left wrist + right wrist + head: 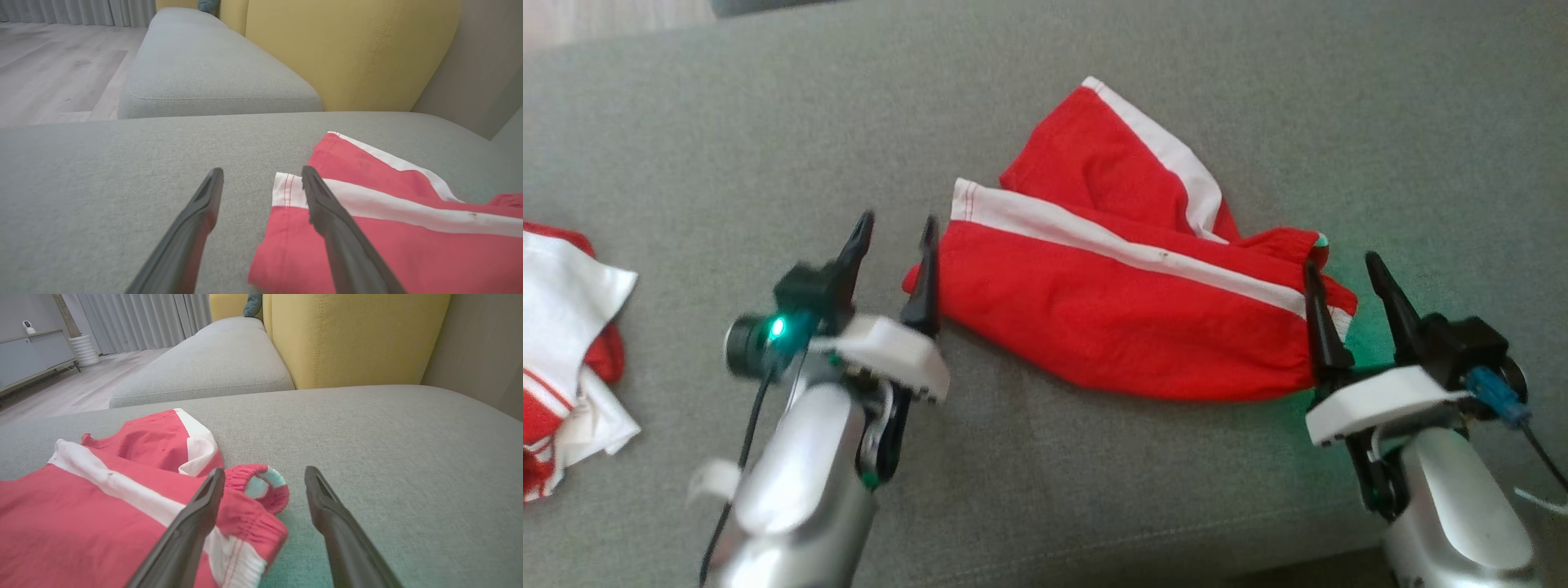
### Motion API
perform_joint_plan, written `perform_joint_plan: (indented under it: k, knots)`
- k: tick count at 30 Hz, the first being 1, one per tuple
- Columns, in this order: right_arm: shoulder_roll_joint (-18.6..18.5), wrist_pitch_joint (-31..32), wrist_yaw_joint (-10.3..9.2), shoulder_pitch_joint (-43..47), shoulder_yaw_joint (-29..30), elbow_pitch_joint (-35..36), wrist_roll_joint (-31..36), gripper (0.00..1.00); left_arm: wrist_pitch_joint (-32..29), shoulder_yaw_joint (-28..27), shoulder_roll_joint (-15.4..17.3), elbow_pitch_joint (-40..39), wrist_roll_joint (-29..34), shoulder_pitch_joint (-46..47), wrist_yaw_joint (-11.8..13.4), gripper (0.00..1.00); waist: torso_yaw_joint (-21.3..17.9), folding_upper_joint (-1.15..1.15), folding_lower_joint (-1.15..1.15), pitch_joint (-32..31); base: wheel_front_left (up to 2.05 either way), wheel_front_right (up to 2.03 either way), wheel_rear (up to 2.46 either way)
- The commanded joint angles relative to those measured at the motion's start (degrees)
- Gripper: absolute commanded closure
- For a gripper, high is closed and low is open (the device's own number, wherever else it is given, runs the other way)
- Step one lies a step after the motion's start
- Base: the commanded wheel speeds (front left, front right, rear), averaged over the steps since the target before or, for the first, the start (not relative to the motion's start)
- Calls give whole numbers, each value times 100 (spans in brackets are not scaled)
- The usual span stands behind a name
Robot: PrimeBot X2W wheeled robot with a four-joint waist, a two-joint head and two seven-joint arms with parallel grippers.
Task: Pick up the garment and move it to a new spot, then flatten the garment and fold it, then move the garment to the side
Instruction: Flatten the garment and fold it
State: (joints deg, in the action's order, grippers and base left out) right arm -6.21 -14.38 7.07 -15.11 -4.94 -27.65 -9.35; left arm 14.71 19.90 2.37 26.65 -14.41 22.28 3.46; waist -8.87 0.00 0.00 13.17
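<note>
The bright red cloth garment [1127,327] with white stripes and an elastic waist lies on the middle of the wide grey fabric seat cushion [1045,506]. To me it looks like shorts, and one leg part is bunched behind the other. Both claws hang low over the cushion, toward its front edge. The left gripper [897,222] stands wide open and holds nothing; one finger is at the white hem, the other over bare cushion. The right gripper [1339,263] is also wide open and empty, one finger over the gathered waist, the other over bare cushion.

I judge that flattening is the step now. I would close each claw only on its own end, lift very little, and pull the two ends apart gently, so the thin cloth does not fold under. Then the bunched leg needs spreading toward the cushion's back.

The long axis runs across the cushion from side to side, a little slanted. The waist points to the cushion's right, the hems to its left and back.
</note>
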Motion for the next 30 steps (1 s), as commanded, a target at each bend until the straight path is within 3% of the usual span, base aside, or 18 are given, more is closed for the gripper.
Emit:
perform_joint_plan:
  k: [1,9,15,16,17,18,23,30]
  knots:
    - [34,-62,42,-151,-90,204,62,0,29,-82,51,7,-42,264,-44,0,-31,0,0,137,0,0,0]
    - [189,-62,42,-402,-130,487,182,0,29,372,51,1421,-277,1268,-156,0,-217,0,0,505,0,0,0]
    - [229,-62,42,-433,-92,519,193,0,29,1021,51,2130,-317,1433,-277,0,-189,0,0,516,0,0,0]
    - [228,-62,42,-430,-72,497,199,0,29,1121,51,2225,-374,1419,-271,9,-163,0,0,479,0,0,0]
    - [224,-62,42,-425,-48,473,205,0,29,1180,51,2277,-439,1405,-215,61,-132,0,0,438,0,0,0]
    - [219,-62,42,-421,-21,458,210,0,29,1229,51,2310,-500,1380,-160,100,-94,0,0,388,0,0,0]
    - [198,-62,42,-335,90,430,249,0,29,1141,51,1985,-837,1065,119,100,188,0,0,94,0,0,0]
    - [216,-62,42,-98,55,348,253,0,29,354,51,1416,-885,183,512,100,685,0,0,-401,0,0,0]
